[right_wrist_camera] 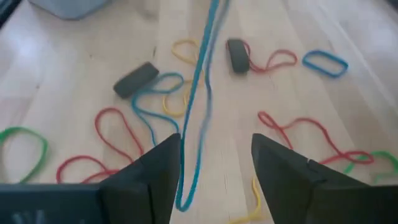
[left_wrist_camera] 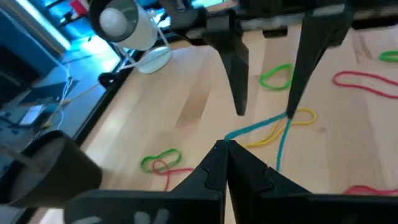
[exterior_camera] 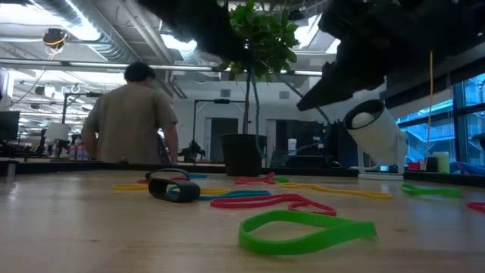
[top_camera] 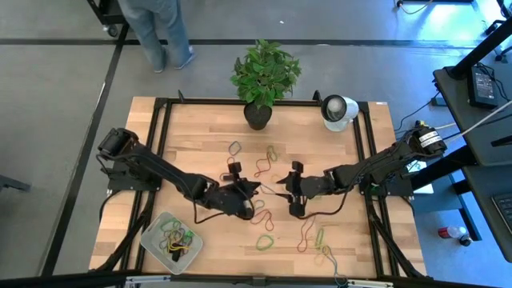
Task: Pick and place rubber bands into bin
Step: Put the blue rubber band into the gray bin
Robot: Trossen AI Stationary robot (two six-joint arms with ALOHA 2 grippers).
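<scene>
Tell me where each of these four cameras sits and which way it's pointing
High view: overhead, straight down on table; both arms, bin, plant pot.
Low view: table height, level across bands toward a person; arms overhead.
Left wrist view: behind shut left pincer, facing open right pincer and a taut blue rubber band.
Right wrist view: behind open right pincer; same blue band runs between its fingers.
Shared: both wrist views show that blue band.

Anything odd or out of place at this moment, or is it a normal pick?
One thing: a blue rubber band is stretched between the grippers. The shut left gripper pinches one end, while the other end hangs by a finger of the open right gripper. The bin sits off to the left, untouched.
</scene>
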